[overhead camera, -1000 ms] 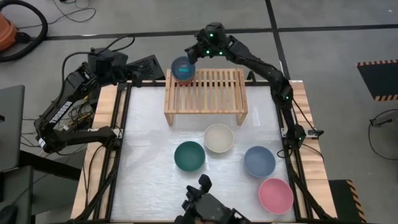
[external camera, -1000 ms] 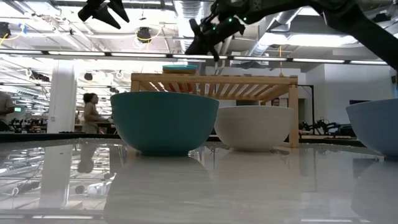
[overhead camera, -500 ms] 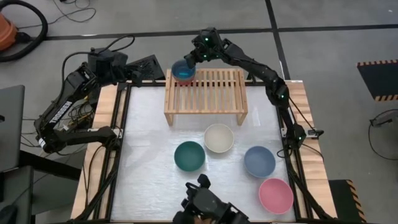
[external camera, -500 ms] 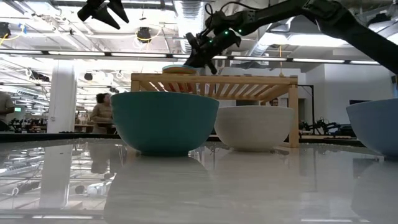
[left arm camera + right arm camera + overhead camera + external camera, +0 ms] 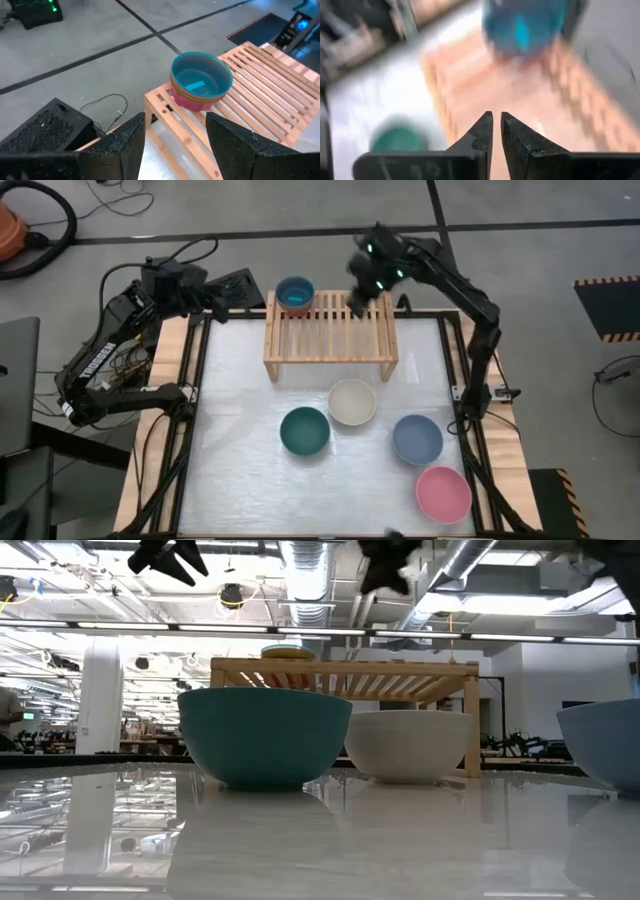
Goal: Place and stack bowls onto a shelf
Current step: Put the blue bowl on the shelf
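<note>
A stack of small bowls [image 5: 295, 293], cyan on top with green and magenta rims beneath [image 5: 200, 82], rests by its base on the slats at the far left corner of the shelf [image 5: 330, 330]. My right gripper [image 5: 356, 304] hovers above the shelf's far right part, away from the stack. Its fingers [image 5: 495, 125] are a narrow slit apart with nothing between them. My left gripper [image 5: 175, 142] waits open off the table's far left corner, pointing at the stack. On the table sit teal [image 5: 305, 430], cream [image 5: 352, 401], slate blue [image 5: 417, 439] and pink [image 5: 443, 494] bowls.
The four larger bowls stand upright in a loose row nearer than the shelf; the teal one [image 5: 265, 735] and the cream one [image 5: 408, 743] fill the low view in front of the shelf [image 5: 345, 668]. A black box [image 5: 45, 130] lies beyond the table's far left corner.
My right gripper was at the bowl stack on the shelf's far left corner. It has since pulled away quickly, up and toward the table's right, and tipped further down. The stack stays on the slats.
</note>
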Robot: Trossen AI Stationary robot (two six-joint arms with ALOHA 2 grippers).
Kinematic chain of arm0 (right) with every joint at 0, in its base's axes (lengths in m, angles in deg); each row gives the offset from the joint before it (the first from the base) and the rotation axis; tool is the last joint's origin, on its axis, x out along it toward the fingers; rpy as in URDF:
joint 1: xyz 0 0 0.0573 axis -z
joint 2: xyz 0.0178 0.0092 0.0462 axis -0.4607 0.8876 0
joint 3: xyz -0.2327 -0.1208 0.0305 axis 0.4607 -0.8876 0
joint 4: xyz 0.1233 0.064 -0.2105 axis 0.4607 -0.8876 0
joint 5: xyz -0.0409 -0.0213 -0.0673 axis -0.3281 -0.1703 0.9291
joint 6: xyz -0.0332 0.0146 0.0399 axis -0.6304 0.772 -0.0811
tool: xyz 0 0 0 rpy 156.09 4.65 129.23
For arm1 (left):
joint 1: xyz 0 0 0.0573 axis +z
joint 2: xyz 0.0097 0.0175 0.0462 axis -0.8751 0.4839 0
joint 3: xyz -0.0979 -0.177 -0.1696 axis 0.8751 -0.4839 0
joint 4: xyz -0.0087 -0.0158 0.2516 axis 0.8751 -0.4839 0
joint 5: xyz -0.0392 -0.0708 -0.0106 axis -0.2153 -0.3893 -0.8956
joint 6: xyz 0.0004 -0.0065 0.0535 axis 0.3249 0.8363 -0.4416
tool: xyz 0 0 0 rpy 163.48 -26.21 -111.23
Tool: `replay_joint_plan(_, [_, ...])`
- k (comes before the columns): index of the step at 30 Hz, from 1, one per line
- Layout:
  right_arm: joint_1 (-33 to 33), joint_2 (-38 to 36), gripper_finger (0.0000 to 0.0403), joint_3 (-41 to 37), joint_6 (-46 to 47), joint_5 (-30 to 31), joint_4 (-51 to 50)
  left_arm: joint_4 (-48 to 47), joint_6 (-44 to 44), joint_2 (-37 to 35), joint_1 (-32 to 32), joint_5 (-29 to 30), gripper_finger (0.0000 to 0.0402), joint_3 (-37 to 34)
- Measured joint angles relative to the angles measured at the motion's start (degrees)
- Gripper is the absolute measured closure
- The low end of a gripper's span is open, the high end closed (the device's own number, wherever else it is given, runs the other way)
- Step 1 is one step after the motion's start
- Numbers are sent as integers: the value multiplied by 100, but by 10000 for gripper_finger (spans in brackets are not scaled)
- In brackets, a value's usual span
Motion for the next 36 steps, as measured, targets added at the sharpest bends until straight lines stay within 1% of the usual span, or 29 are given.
replay_joint_plan(2, [-229, -151, 321, 1, -22, 440, -1174, 0, -166, 0, 0, -87, 209, 1])
replay_joint_plan(3, [-347, -209, 311, -12, 98, 692, -1485, 0, -228, 0, 0, -126, 209, 1])
replay_joint_plan(4, [-490, -295, 300, -161, 311, 939, -1464, 0, -270, 0, 0, -162, 209, 0])
replay_joint_plan(7, [-773, -747, 258, -884, 946, 877, -1273, -5, -333, 0, 0, -286, 209, 1])
replay_joint_plan(8, [-923, -852, 242, -1083, 1109, 986, -1394, -11, -333, 0, 3, -349, 209, 1])
replay_joint_plan(9, [-1055, -964, 228, -1325, 1366, 1239, -1439, -12, -342, -2, 2, -401, 209, 1])
replay_joint_plan(10, [-1146, -1145, 212, -1708, 1649, 1457, -1426, -14, -363, -2, 2, -462, 209, 1])
replay_joint_plan(11, [-1220, -1359, 198, -2186, 1916, 1496, -1364, -19, -389, -1, 2, -513, 209, 0])
replay_joint_plan(13, [-1369, -1667, 173, -2984, 2441, 1510, -1156, -29, -426, 0, 2, -644, 209, 1])
replay_joint_plan(15, [-1558, -1983, 158, -3721, 3053, 1427, -1332, -79, -440, -1, 2, -741, 209, -1])
replay_joint_plan(17, [-1743, -2282, 154, -4468, 3645, 1277, -1515, -98, -430, 0, 2, -765, 209, 1])
replay_joint_plan(20, [-2192, -2663, 154, -5427, 4653, 956, -1069, -93, -457, -1, 2, -761, 209, 0])
replay_joint_plan(24, [-2862, -2988, 154, -6136, 5869, 755, -683, -85, -484, 23, 2, -759, 209, 1])
replay_joint_plan(27, [-3417, -3010, 154, -6379, 6712, 723, -465, -91, -441, 39, 2, -757, 209, -1])
replay_joint_plan(31, [-4104, -2878, 154, -6532, 7667, 736, 161, -79, -407, 38, 2, -754, 209, -1])
replay_joint_plan(36, [-4702, -2348, 154, -6534, 8186, 752, 753, -59, -403, 52, 2, -767, 209, -1])
